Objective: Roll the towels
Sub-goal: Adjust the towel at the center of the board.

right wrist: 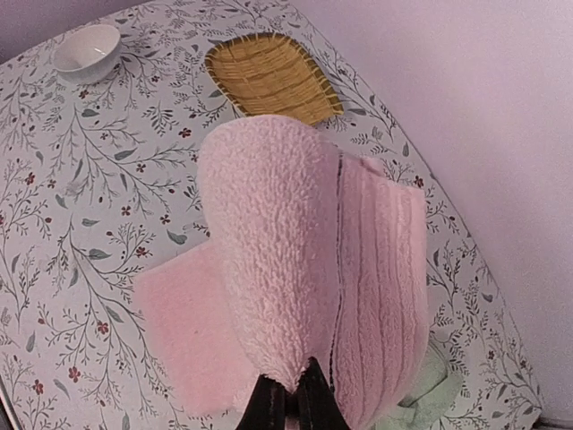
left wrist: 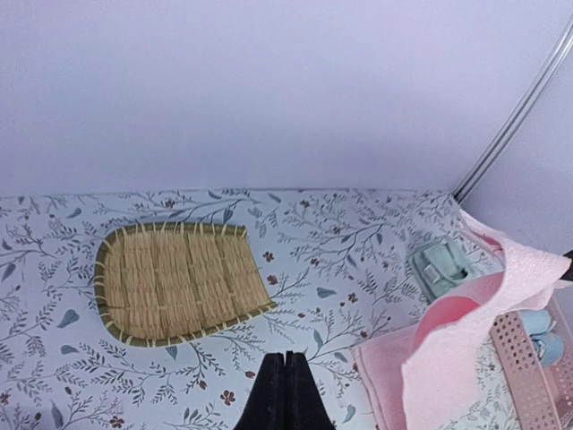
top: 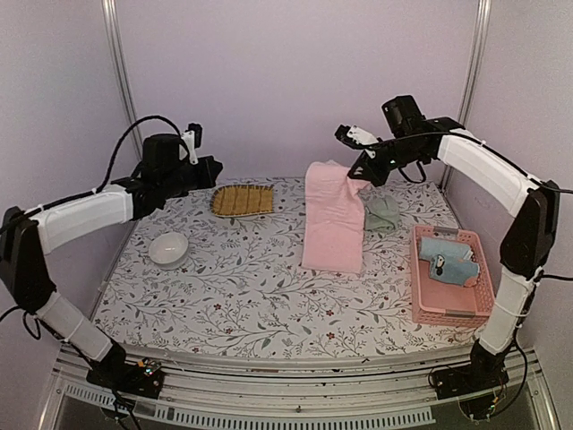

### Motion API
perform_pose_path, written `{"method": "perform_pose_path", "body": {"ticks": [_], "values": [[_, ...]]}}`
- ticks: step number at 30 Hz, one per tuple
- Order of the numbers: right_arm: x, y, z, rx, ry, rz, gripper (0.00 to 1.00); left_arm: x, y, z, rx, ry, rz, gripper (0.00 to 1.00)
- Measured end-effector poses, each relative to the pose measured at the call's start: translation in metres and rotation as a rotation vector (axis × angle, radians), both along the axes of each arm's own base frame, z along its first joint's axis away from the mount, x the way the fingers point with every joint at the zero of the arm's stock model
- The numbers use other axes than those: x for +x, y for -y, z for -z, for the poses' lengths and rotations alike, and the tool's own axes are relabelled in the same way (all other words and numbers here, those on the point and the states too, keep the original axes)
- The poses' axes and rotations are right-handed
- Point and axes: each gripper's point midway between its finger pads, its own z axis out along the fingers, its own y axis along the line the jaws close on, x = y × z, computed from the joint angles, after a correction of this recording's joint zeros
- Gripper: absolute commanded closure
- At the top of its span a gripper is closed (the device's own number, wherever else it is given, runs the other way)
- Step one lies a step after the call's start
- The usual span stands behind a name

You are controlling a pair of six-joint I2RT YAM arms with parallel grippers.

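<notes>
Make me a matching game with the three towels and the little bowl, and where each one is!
1 pink towel
2 green towel
3 blue towel
4 white bowl

A in the pink basket
B on the table's left side
C pinched and lifted by the right fingers
D lying on the table beside the pink one

Pairs: 1-C, 2-D, 3-A, 4-B

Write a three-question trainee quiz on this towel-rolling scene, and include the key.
1. True or false: the right hand is shut on the pink towel.
2. Where does the light blue towel lie? A: in the pink basket. B: on the woven mat. C: in the white bowl.
3. Fill in: the left hand is shut and holds ____.
Key: 1 true; 2 A; 3 nothing.
</notes>
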Motion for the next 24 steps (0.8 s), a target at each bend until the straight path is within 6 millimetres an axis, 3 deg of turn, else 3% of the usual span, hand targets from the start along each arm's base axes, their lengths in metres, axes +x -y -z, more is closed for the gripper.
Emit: {"method": "perform_pose_path", "body": {"ticks": [2, 4, 5, 8, 10, 12, 15, 19, 22, 24], "values": [[-0.027, -0.002, -0.019, 0.037, 0.037, -0.072, 0.94, -0.024, -0.009, -0.032, -0.053, 0.071, 0.001, 1.0], [-0.075, -0.012, -0.024, 0.045, 0.055, -0.184, 0.94, -0.047, -0.01, -0.035, -0.082, 0.081, 0.024, 1.0], [-0.104, -0.021, -0.021, 0.037, 0.056, -0.253, 0.94, -0.057, -0.01, -0.025, -0.088, 0.059, 0.035, 1.0], [-0.2, -0.059, 0.004, -0.007, 0.017, -0.512, 0.91, -0.073, -0.012, 0.035, -0.058, -0.076, 0.041, 1.0], [-0.256, -0.073, 0.034, -0.053, -0.061, -0.667, 0.73, -0.081, -0.014, 0.069, -0.031, -0.165, 0.043, 1.0], [-0.285, -0.067, 0.063, -0.104, -0.146, -0.729, 0.6, -0.085, -0.013, 0.092, -0.01, -0.232, 0.051, 1.0], [-0.294, -0.046, 0.091, -0.167, -0.241, -0.724, 0.55, -0.081, -0.005, 0.1, -0.008, -0.266, 0.075, 0.98], [-0.277, -0.039, 0.083, -0.127, -0.247, -0.668, 0.54, -0.065, 0.017, 0.097, -0.027, -0.279, 0.131, 0.73], [-0.232, -0.034, 0.058, -0.027, -0.214, -0.551, 0.56, -0.064, 0.037, 0.102, -0.023, -0.3, 0.196, 0.58], [-0.189, -0.028, 0.047, 0.021, -0.172, -0.43, 0.57, -0.068, 0.052, 0.11, -0.004, -0.321, 0.247, 0.57]]}}
